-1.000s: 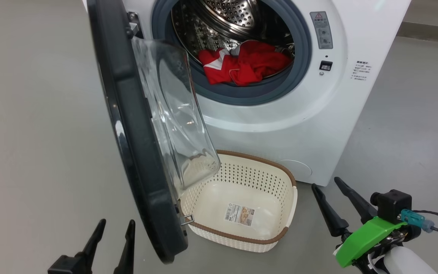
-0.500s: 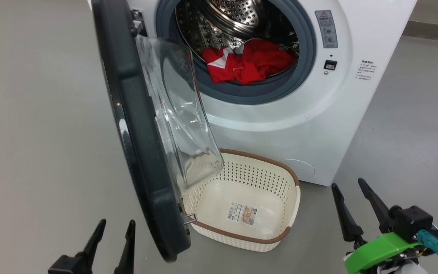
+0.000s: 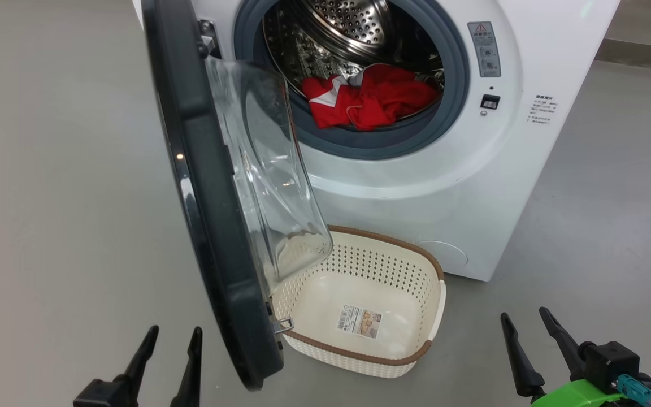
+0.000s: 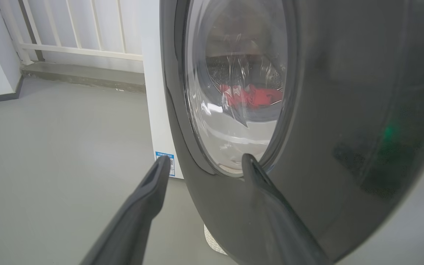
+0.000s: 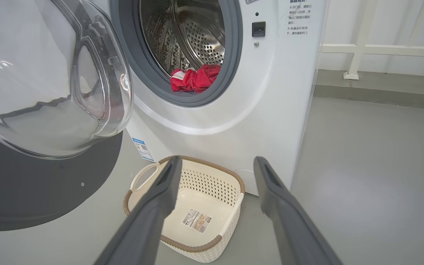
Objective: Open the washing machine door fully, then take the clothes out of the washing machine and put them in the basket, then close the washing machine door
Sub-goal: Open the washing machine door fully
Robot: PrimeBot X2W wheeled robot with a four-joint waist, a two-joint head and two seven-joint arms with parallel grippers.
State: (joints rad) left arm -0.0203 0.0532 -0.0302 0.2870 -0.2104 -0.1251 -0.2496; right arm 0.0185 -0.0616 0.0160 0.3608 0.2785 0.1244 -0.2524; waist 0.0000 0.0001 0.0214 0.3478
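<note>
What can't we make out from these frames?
- clothes: how many garments. They are bunched, and the lower edge is over the inner lip of the grey gasket, head view.
- basket: near-left corner is behind the washing machine door, head view.
- basket sticker and label on the washing machine: print too small, head view.
- left wrist view: clothes blurred through the door glass.
- left hand: base cut off by the bottom edge, head view.

Open, edge-on: washing machine door [image 3: 204,186]. In drum [image 3: 354,22] of washing machine [image 3: 461,186]: red clothes [image 3: 373,102]. On floor [image 3: 48,198] below: basket [image 3: 385,241]. Low, fingers spread: left tool [image 3: 174,329], right tool [image 3: 524,312].
</note>
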